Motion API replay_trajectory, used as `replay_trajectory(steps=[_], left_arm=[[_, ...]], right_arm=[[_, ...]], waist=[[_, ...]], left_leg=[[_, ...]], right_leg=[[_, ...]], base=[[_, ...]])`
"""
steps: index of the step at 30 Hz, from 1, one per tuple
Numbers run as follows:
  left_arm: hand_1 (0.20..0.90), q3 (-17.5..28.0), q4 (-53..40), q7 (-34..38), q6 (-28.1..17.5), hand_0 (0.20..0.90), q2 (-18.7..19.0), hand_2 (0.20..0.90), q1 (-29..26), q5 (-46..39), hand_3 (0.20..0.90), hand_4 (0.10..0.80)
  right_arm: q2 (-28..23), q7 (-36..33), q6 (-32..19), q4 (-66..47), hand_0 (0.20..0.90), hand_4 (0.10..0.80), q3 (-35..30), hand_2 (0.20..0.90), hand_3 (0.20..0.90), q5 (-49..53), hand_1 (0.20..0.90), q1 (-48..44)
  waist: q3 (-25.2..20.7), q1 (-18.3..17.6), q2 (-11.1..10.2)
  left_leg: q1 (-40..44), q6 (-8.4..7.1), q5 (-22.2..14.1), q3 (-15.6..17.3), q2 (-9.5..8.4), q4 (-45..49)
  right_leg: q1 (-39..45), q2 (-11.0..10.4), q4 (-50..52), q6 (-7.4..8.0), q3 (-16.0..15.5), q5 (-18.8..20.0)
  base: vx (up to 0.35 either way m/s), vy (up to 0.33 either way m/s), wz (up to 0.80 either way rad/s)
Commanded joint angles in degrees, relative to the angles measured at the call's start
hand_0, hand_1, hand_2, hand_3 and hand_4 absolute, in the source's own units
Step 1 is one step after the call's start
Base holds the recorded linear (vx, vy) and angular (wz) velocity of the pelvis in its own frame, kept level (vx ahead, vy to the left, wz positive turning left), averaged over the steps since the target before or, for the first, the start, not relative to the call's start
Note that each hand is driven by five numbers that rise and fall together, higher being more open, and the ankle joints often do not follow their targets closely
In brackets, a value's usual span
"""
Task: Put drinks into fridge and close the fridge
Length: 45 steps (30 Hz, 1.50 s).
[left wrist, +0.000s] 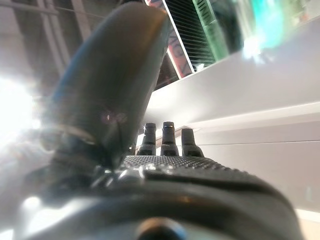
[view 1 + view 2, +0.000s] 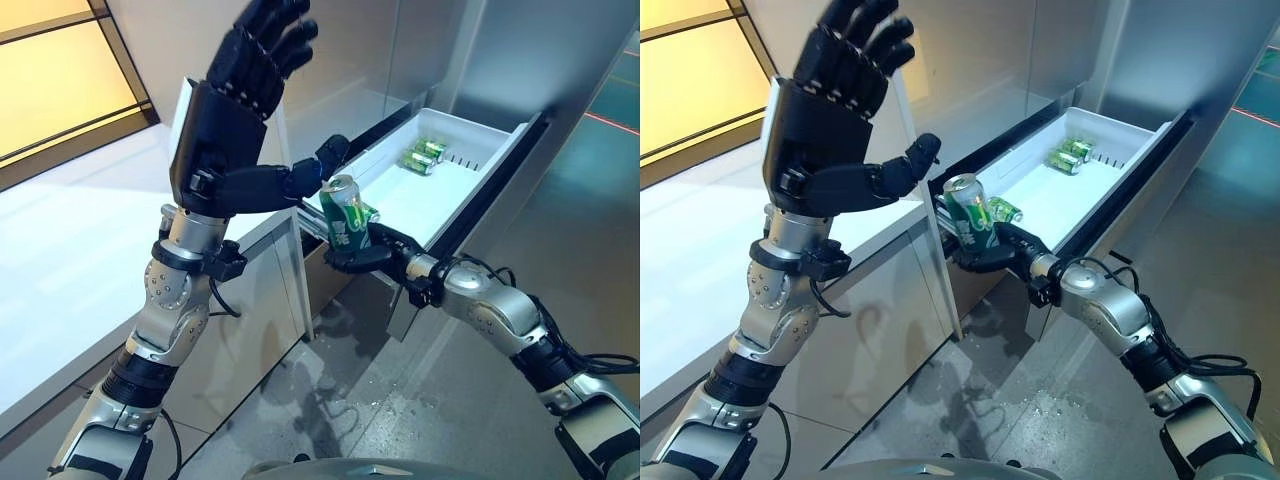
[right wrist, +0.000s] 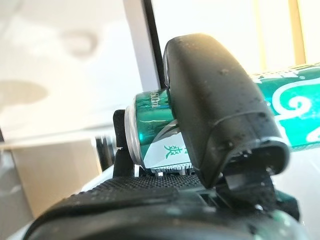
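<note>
The fridge point(image 2: 520, 60) fills the upper right, its steel front rising behind a pulled-out white drawer point(image 2: 455, 190) that stands wide open. To the left a pale worktop point(image 2: 70, 240) runs along the wall, with grey cabinet fronts below it.

The left hand point(image 2: 235, 110) is raised above the worktop's near edge, palm turned outward, its fingers point(image 2: 275, 30) spread and straight and the thumb jutting sideways toward the drawer; it grips nothing.

The right hand point(image 2: 990, 250) sits at the near corner of the drawer, fingers and thumb wrapped round a green drink can point(image 2: 970, 210), which stands roughly upright, tilted slightly, just over the drawer's front rim. The right wrist view shows the thumb pressed across the can's side.

Two more green cans point(image 2: 424, 156) lie on their sides, close together, at the far end of the drawer.
</note>
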Motion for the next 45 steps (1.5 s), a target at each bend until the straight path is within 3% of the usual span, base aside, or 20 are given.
replay_trajectory(steps=[1, 6, 7, 8, 11, 14, 17, 21, 26, 37, 45], left_arm=[[0.9, -1.0, 1.5, -2.7, 5.9, 0.9, 0.0, 0.9, -6.0, -5.7, 0.9, 0.8], [0.9, -4.7, 4.9, -9.8, 24.4, 0.9, -1.8, 0.9, -4.9, -13.6, 0.9, 0.8], [0.9, -5.0, 5.3, -10.4, 26.4, 0.9, -2.0, 0.9, -4.7, -14.0, 0.9, 0.8], [0.9, -6.5, 6.8, -12.0, 31.5, 0.9, -2.4, 0.9, -2.9, -15.4, 0.9, 0.8], [0.9, -8.3, 8.9, -14.6, 38.3, 0.9, -3.2, 0.9, 0.2, -16.8, 0.9, 0.8], [0.9, -11.6, 11.1, -17.0, 44.0, 0.9, -3.1, 0.9, 7.3, -17.2, 0.9, 0.8], [0.9, -14.2, 13.4, -16.7, 47.3, 0.9, -0.3, 0.9, 15.5, -17.1, 0.9, 0.8], [0.9, -14.9, 18.3, -16.7, 47.6, 0.9, 1.7, 0.9, 22.7, -15.3, 0.9, 0.8], [0.9, -16.4, 29.0, -16.6, 40.8, 0.9, 2.0, 0.9, 27.2, -6.3, 0.9, 0.8], [0.9, -13.1, 51.4, -9.8, 28.9, 0.9, -3.4, 0.9, 27.6, 7.8, 0.9, 0.8], [0.9, -11.4, 57.7, -8.5, 25.4, 0.9, -4.0, 0.9, 25.6, 11.1, 0.9, 0.8]], right_arm=[[4.2, -4.1, -8.3, 0.1, 0.3, 0.1, -9.5, 0.3, 0.2, -1.8, 0.3, -16.3], [0.3, -8.2, -9.8, 9.8, 0.3, 0.1, -9.3, 0.3, 0.2, -8.0, 0.3, -22.4], [0.0, -8.6, -9.7, 10.6, 0.3, 0.1, -9.3, 0.3, 0.2, -9.1, 0.3, -22.9], [-2.2, -8.8, -10.3, 14.0, 0.3, 0.1, -8.9, 0.3, 0.2, -10.2, 0.3, -24.6], [-5.2, -9.0, -10.3, 18.8, 0.3, 0.1, -8.5, 0.3, 0.2, -12.4, 0.3, -27.1], [-9.6, -8.3, -11.1, 27.2, 0.3, 0.1, -8.2, 0.3, 0.2, -15.1, 0.3, -29.6], [-15.3, -5.7, -11.2, 36.4, 0.3, 0.1, -7.1, 0.3, 0.2, -18.2, 0.3, -31.2], [-18.9, -3.2, -10.9, 43.4, 0.3, 0.1, -7.1, 0.3, 0.2, -21.9, 0.3, -30.5], [-20.1, 0.9, -10.4, 50.3, 0.3, 0.1, -8.7, 0.3, 0.2, -29.2, 0.3, -27.8], [-18.3, 3.4, -10.2, 54.7, 0.3, 0.1, -9.8, 0.3, 0.2, -38.0, 0.3, -25.6], [-19.4, 7.1, -8.2, 59.1, 0.3, 0.1, -5.9, 0.3, 0.2, -40.3, 0.3, -30.6]], waist=[[-4.9, 0.0, -2.4], [-4.4, 1.3, -2.1], [-4.3, 1.4, -2.0], [-4.2, 1.9, -1.9], [-3.9, 2.6, -1.6], [-3.4, 3.8, -1.3], [-2.7, 5.2, -1.0], [-1.7, 6.5, -0.6], [0.2, 7.5, -0.1], [5.2, 8.0, 0.9], [10.4, 8.9, 2.4]], left_leg=[[-0.8, 0.79, -4.6, -2.7, -2.0, 0.7], [-0.6, 0.66, -4.6, -3.5, -2.12, 0.8], [-0.5, 0.65, -4.6, -3.6, -2.13, 0.8], [-0.6, 0.66, -4.5, -3.8, -2.17, 0.9], [-0.6, 0.64, -4.5, -4.1, -2.22, 1.0], [-0.5, 0.64, -4.9, -4.7, -2.39, 1.5], [-0.9, 0.67, -4.8, -5.3, -2.65, 1.9], [-2.0, 0.66, -4.6, -5.8, -2.91, 2.7], [-3.7, 0.66, -4.3, -6.2, -3.09, 3.7], [-9.3, 0.35, -3.6, -6.1, -2.88, 5.9], [-15.6, 0.47, -3.2, -6.7, -3.1, 8.6]], right_leg=[[-2.0, -0.9, 5.9, 3.42, -1.4, -5.1], [-1.5, -1.1, 6.6, 3.44, -2.9, -5.5], [-1.5, -1.2, 6.6, 3.46, -3.0, -5.5], [-1.4, -1.3, 6.7, 3.5, -3.5, -5.5], [-1.2, -1.5, 6.6, 3.56, -4.0, -5.4], [-0.8, -1.8, 6.8, 3.73, -4.6, -5.9], [-0.7, -2.0, 6.9, 3.81, -5.4, -5.9], [-1.1, -2.5, 7.4, 3.73, -6.2, -6.0], [-2.3, -2.8, 8.1, 3.68, -6.6, -6.0], [-7.6, -3.1, 9.8, 3.1, -6.3, -5.9], [-13.2, -3.2, 11.9, 2.31, -6.1, -5.7]], base=[[0.063, 0.019, 0.13], [0.064, 0.019, 0.21], [0.084, 0.021, 0.17], [0.073, 0.019, 0.19], [0.063, 0.019, 0.15], [0.097, 0.026, 0.21], [0.097, 0.026, 0.26], [0.061, 0.007, 0.24], [0.041, -0.025, 0.36], [-0.024, -0.026, 0.04], [-0.114, -0.006, 0.05]])
